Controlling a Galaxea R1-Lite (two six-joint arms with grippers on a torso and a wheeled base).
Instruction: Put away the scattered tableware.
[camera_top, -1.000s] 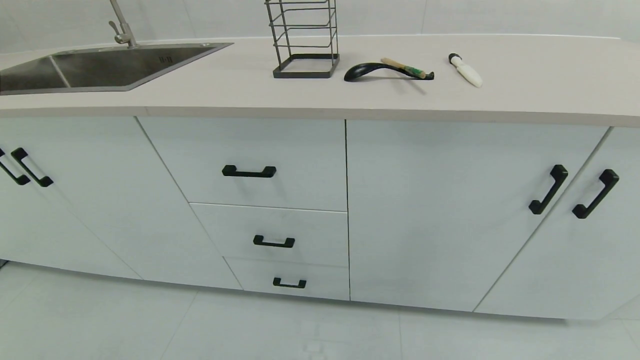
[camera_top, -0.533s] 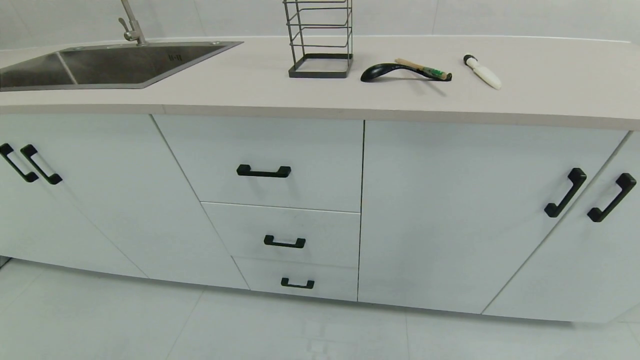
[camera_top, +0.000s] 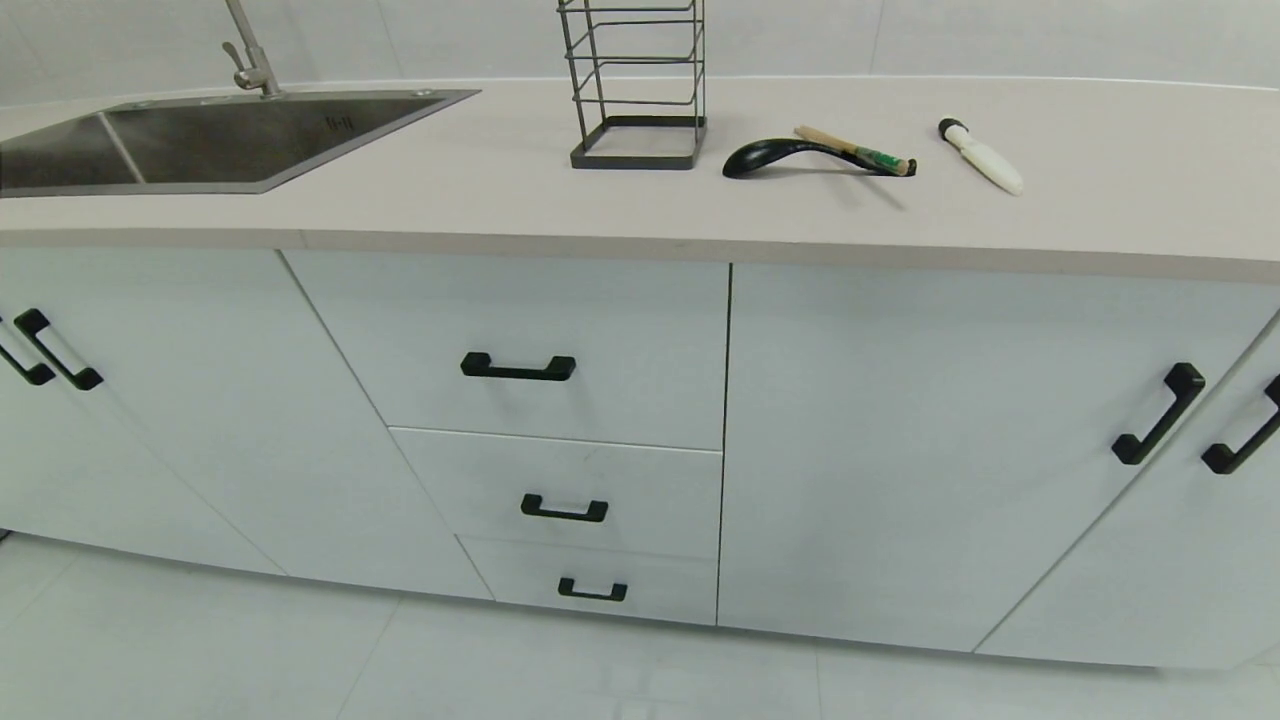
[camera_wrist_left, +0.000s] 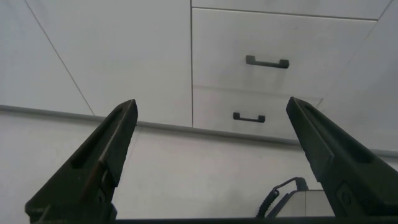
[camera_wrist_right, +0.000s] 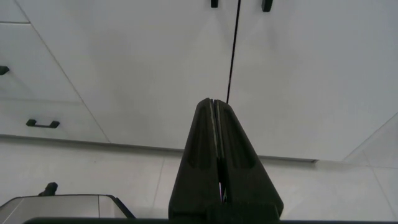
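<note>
With the left gripper (camera_wrist_left: 211, 107) wide and the right gripper (camera_wrist_right: 215, 104) pinched empty, a clumsy reach could roll the curved spoon (camera_top: 790, 155), upper middle.

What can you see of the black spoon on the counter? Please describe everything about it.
The black spoon looks like glossy plastic, with a rounded bowl and a long arched handle. It lies on the pale countertop, to the right of the wire rack and apart from it, bowl toward the rack. A wooden stick with a green band lies against its handle end.
</note>
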